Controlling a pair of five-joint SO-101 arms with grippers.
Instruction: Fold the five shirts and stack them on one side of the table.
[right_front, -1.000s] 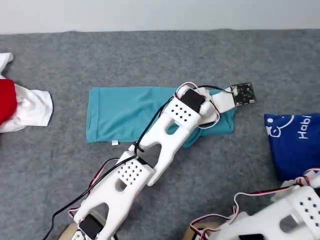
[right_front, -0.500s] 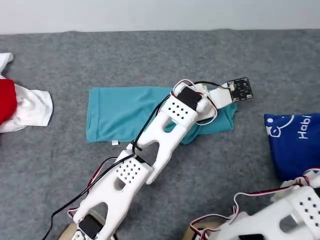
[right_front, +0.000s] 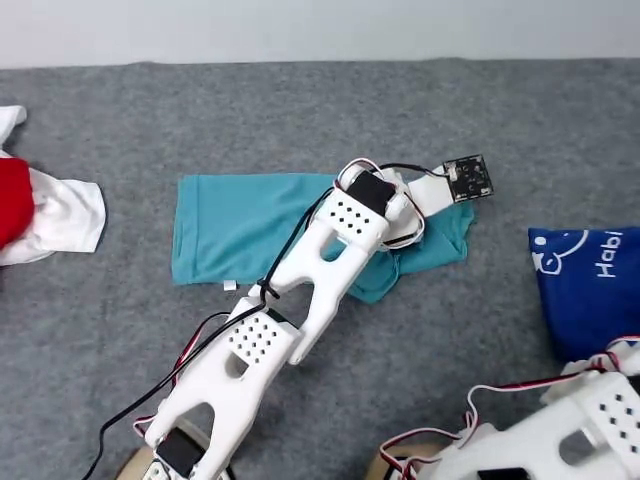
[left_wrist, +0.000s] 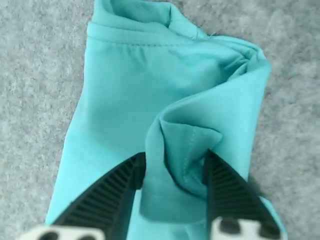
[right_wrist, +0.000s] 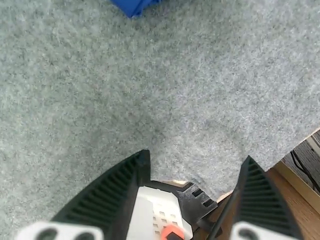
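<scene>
A raised fold of the teal shirt (left_wrist: 175, 90) is between the open fingers of the left hand (left_wrist: 175, 162). The cloth is bunched at that end, the one nearer the blue shirt (right_front: 585, 285), and the rest is spread flat at the middle of the grey counter (right_front: 300, 100). The right hand (right_wrist: 195, 160) is held wide apart and empty above bare felt by the counter's near edge. The blue shirt is laid at the right edge, well apart from the teal one. At the left edge, white cloth (right_front: 65, 215) and red cloth (right_front: 10, 200) are piled, possibly two shirts.
</scene>
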